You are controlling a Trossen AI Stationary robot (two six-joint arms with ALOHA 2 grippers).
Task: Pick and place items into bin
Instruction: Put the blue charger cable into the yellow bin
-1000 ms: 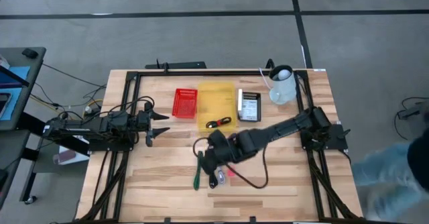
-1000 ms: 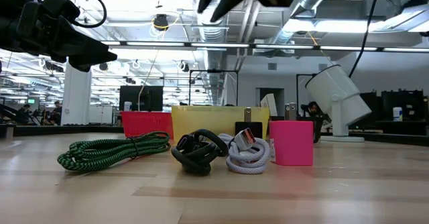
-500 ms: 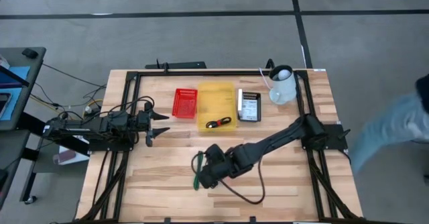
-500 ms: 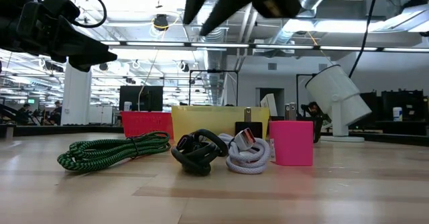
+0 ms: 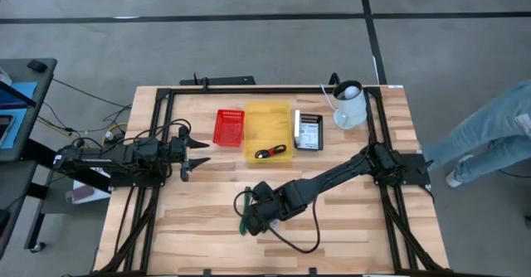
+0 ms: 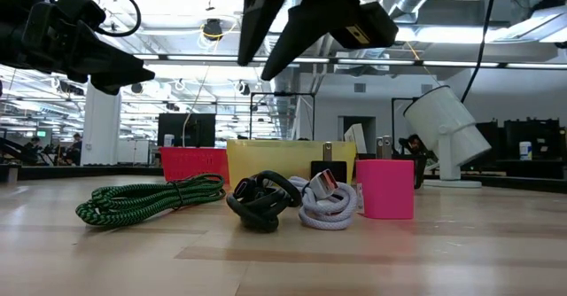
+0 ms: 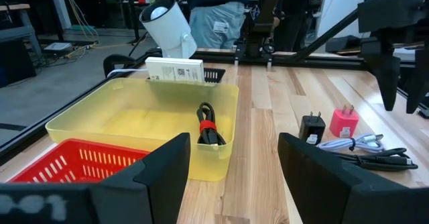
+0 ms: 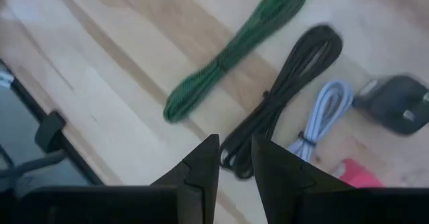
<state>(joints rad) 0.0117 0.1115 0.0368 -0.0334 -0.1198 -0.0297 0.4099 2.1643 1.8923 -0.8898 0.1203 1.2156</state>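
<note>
Several items lie close together on the wood near the table's front middle: a green coiled cord [image 8: 234,49] [image 6: 151,198], a black coiled cable [image 8: 281,96] [image 6: 261,198], a pale cable [image 8: 322,113], a black plug [image 8: 399,103] and a pink charger [image 6: 385,188]. My right gripper [image 8: 234,163] [image 6: 253,70] hovers above them, slanting down, narrowly open and holding nothing. The yellow bin [image 5: 267,130] holds a black-and-red cable [image 7: 209,127]. At the table's left edge my left gripper [image 5: 195,155] waits, open.
A red basket [image 5: 230,126] stands left of the bin. A white box [image 5: 309,132] stands right of it, and a white lamp-like device [image 5: 348,103] sits at the far right corner. A person's legs [image 5: 489,136] show beyond the table's right edge.
My right gripper has come down and moved toward the table's near-left, tipping steeper, and now stands over the cluster of cables. Its fingers show the same gap. The person beside the table has shifted. No item has moved.
</note>
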